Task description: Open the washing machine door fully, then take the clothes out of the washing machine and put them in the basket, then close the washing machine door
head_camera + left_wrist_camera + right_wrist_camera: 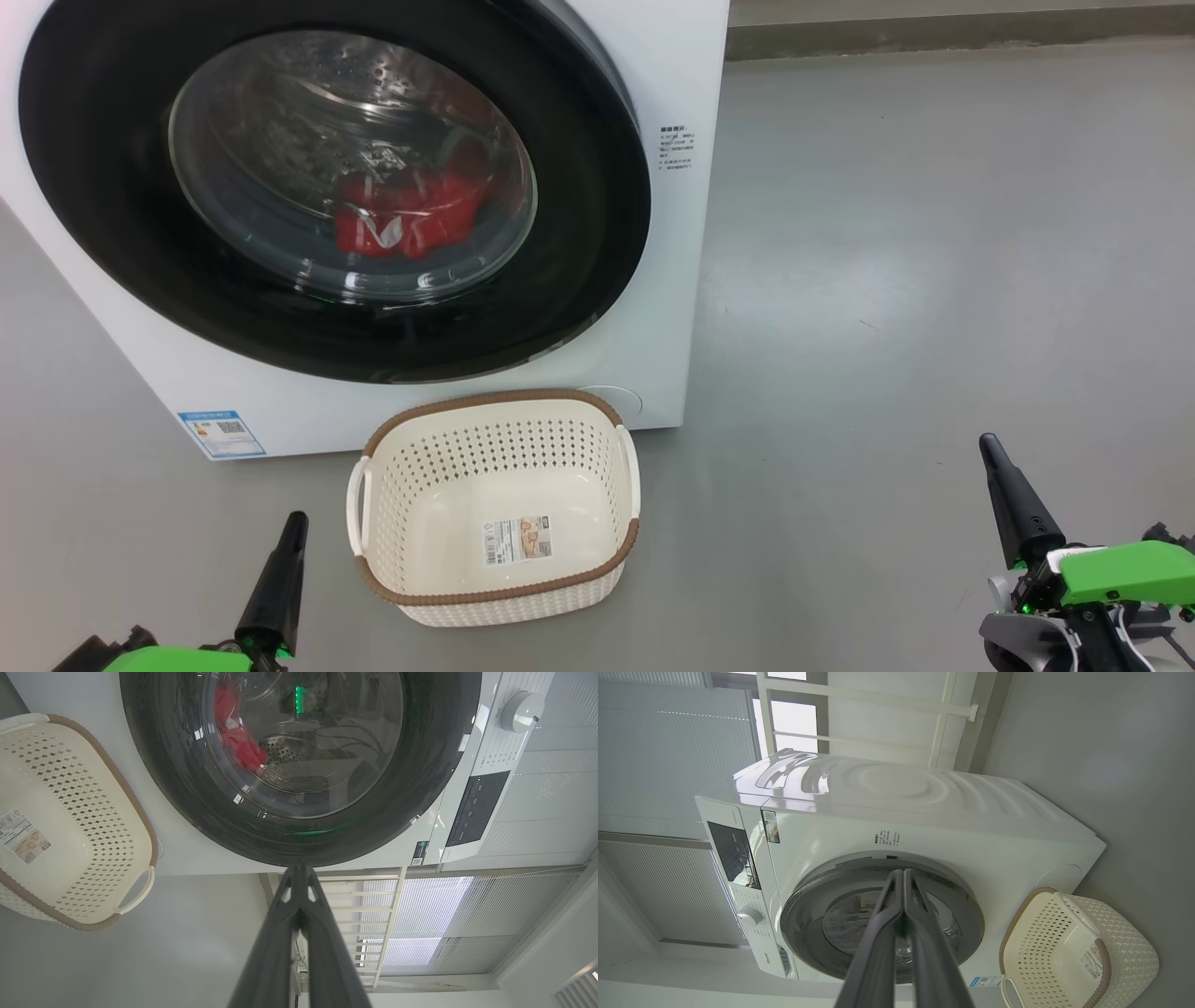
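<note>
The white washing machine (653,308) fills the upper left of the head view, and its black-rimmed door (140,233) lies flush against the front. Behind the glass bowl lie the red clothes (411,219) in the steel drum. The cream basket (495,579) with its brown rim stands on the floor right in front of the machine, with nothing in it but a paper label. My left gripper (296,519) is shut, low at the left of the basket, holding nothing. At the lower right my right gripper (988,442) is shut too, well clear of the machine.
Grey floor (915,280) stretches to the right of the machine up to a low wall base (934,37). The left wrist view has the machine's control panel (474,807) and dial (521,705). Blinds and a window frame (794,714) stand behind the machine.
</note>
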`<state>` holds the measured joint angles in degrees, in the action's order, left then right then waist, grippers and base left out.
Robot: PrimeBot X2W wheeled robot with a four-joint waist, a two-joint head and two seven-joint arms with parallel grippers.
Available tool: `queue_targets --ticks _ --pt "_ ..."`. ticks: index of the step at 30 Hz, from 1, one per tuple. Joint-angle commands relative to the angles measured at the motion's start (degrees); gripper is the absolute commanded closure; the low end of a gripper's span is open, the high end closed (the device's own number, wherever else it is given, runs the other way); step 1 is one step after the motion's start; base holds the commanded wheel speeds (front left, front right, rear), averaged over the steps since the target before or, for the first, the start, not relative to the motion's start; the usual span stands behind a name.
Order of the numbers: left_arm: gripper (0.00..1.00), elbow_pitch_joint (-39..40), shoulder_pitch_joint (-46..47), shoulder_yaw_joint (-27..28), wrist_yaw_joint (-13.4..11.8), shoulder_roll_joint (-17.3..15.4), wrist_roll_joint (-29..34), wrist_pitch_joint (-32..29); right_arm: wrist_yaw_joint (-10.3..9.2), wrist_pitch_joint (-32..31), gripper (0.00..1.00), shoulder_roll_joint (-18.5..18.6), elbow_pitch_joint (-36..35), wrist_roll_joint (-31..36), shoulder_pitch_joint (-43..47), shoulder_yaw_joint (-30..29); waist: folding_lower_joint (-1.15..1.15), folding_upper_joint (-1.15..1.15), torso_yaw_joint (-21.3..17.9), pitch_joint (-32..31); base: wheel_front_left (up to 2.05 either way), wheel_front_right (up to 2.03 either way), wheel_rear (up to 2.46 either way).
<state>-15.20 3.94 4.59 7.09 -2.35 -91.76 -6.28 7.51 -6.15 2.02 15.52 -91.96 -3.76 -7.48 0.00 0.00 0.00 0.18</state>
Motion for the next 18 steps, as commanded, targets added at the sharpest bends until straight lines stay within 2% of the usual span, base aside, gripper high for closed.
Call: queue_targets --ticks 1,18 --pt "1.00 1.17 2.25 1.91 0.40 -0.53 -0.42 -0.19 -0.02 -0.32 1.00 0.86 -1.50 -0.23 -2.42 0.98 0.00 0.00 0.00 0.00 0.00 0.00 0.00" --pt "1.00 1.17 2.25 1.91 0.40 -0.53 -0.42 -0.19 -0.02 -0.32 1.00 0.86 -1.50 -0.23 -2.42 0.98 0.00 0.00 0.00 0.00 0.00 0.00 0.00"
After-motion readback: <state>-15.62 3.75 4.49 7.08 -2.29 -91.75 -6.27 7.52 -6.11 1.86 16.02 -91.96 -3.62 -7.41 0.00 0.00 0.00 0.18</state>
